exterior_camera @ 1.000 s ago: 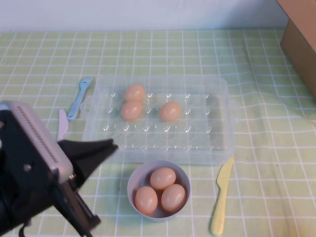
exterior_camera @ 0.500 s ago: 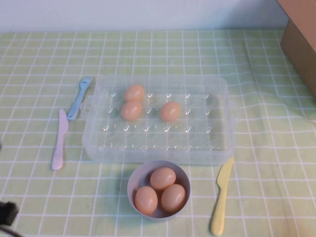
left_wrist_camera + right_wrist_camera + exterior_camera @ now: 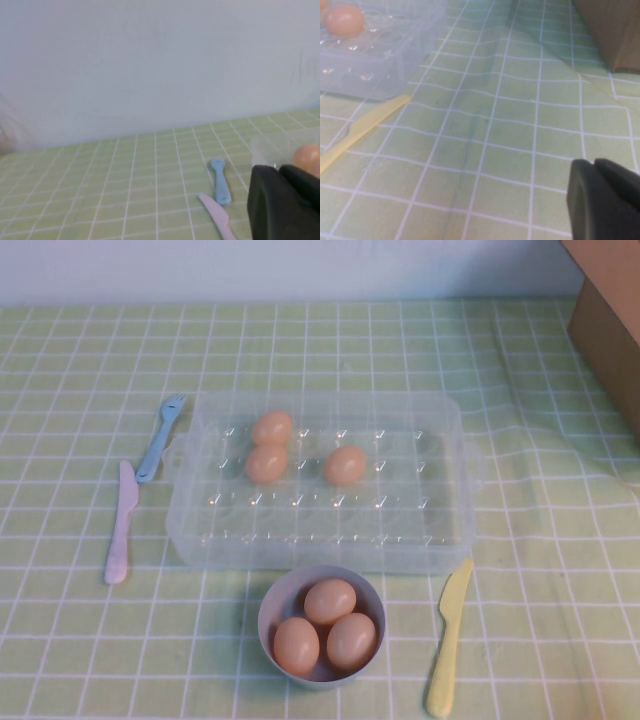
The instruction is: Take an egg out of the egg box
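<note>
egg box (image 3: 440,510): mid-desk, 3 eggs inside, incl. egg (image 3: 345,465) | bowl (image 3: 272,602): 3 eggs, just before box | cutlery: 2 knives, 1 fork | left hand (image 3: 285,202): front left of box, clenched, empty | right hand (image 3: 605,197): above desk (image 3: 560,540) right of box, clenched, empty

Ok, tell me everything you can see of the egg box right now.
The egg box is a clear plastic rectangular tray with rounded corners and rows of dimples, lying flat on the green checked cloth. Three tan eggs sit inside, left of centre. The bowl lies just before it. Neither the left gripper nor the right gripper touches it.
</note>
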Controlling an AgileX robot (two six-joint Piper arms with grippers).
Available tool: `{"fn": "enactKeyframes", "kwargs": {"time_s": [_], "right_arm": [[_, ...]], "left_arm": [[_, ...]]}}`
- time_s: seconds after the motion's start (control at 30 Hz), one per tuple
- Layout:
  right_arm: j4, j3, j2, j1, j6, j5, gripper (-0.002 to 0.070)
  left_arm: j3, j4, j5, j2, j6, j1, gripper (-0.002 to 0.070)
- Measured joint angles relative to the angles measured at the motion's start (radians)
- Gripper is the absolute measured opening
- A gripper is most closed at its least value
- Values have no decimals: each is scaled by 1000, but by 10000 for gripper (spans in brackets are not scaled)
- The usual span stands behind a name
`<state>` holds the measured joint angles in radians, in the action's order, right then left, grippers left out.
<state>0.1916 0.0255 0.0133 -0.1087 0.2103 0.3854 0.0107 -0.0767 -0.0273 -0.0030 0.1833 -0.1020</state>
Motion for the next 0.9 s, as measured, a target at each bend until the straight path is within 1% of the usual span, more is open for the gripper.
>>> {"fn": "enactKeyframes", "kwargs": {"time_s": [0.13,0.47,0.9], "right_arm": [[0,0,0,0,0,0,-17],[0,0,0,0,0,0,-17],[0,0,0,0,0,0,-17]], "left_arm": [[14,4,66,-7,-16,0,-3],[16,14,379,-7,-18,0,-3],[16,16,399,-7,-19,0,-3]]}}
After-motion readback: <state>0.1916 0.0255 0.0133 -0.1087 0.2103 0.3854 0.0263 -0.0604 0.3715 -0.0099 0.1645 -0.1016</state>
